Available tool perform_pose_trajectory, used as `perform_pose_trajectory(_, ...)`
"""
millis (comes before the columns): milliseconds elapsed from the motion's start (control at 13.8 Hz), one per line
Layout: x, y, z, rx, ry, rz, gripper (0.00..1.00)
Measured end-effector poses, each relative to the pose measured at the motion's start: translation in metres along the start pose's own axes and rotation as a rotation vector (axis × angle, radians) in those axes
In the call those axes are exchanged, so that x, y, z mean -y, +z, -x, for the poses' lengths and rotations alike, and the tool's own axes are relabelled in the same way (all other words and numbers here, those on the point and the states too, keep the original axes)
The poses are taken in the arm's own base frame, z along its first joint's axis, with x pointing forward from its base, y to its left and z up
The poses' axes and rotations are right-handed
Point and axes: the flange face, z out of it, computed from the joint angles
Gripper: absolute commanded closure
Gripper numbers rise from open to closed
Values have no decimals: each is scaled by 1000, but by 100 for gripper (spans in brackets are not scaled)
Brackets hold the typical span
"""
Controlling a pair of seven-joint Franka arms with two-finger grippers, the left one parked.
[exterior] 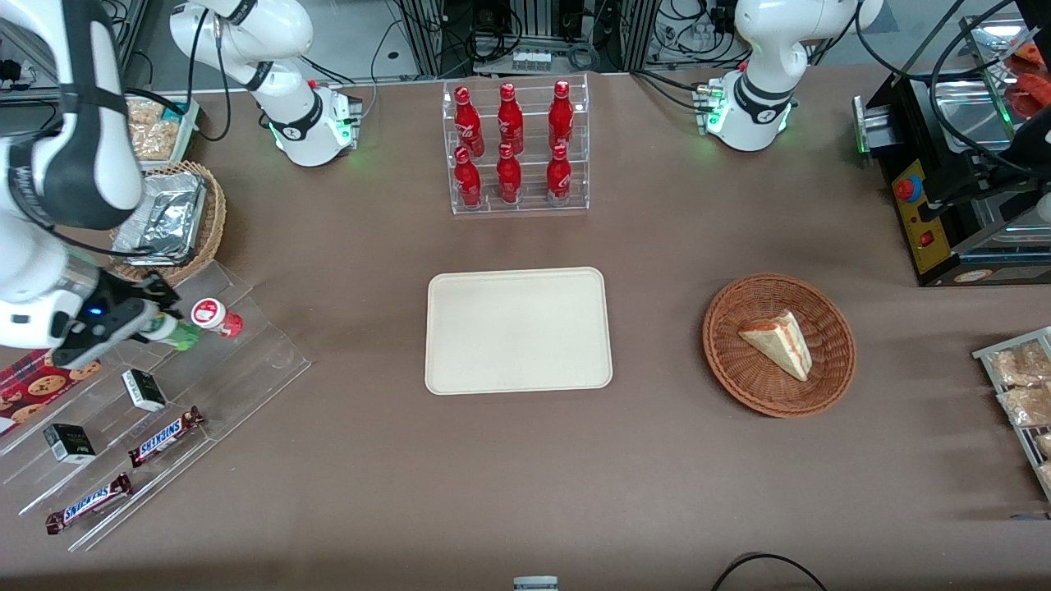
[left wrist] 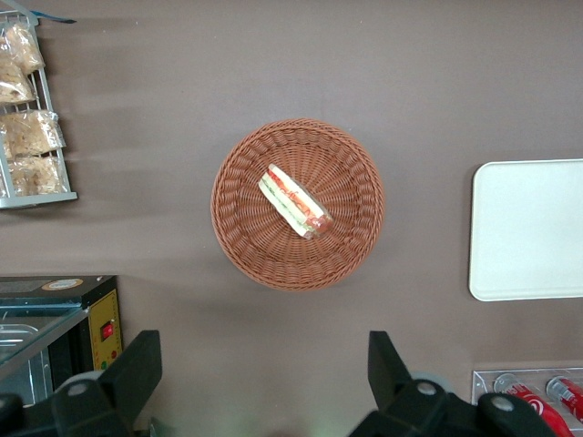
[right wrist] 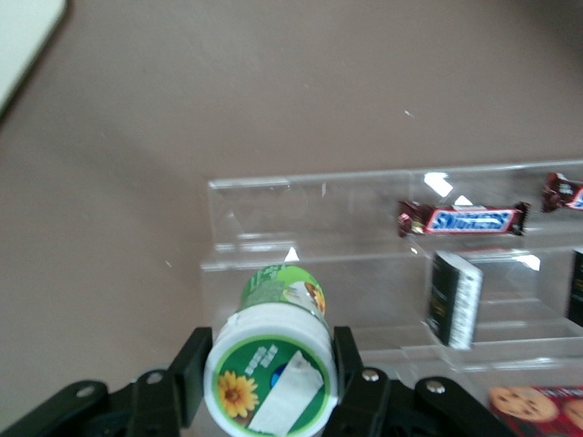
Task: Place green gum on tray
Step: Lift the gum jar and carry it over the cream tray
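The green gum is a small green bottle with a white lid. It sits between the fingers of my right gripper over the upper step of the clear stepped rack. In the right wrist view the black fingers press both sides of its white lid, which bears a green and yellow flower mark. The similar red bottle lies right beside it on the rack. The beige tray lies empty at the table's middle; it also shows in the left wrist view.
The stepped rack also holds Snickers bars and small black boxes. A wicker basket with foil packs stands near the working arm. A clear rack of red bottles is farther from the camera than the tray. A round basket with a sandwich lies toward the parked arm's end.
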Motion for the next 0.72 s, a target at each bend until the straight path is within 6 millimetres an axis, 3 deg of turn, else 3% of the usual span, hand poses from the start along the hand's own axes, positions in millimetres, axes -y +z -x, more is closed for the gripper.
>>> perform_pose_trajectory(217, 54, 11, -41, 36, 111, -18, 100)
perform_pose_trajectory(724, 211, 43, -139, 77, 384, -35, 100)
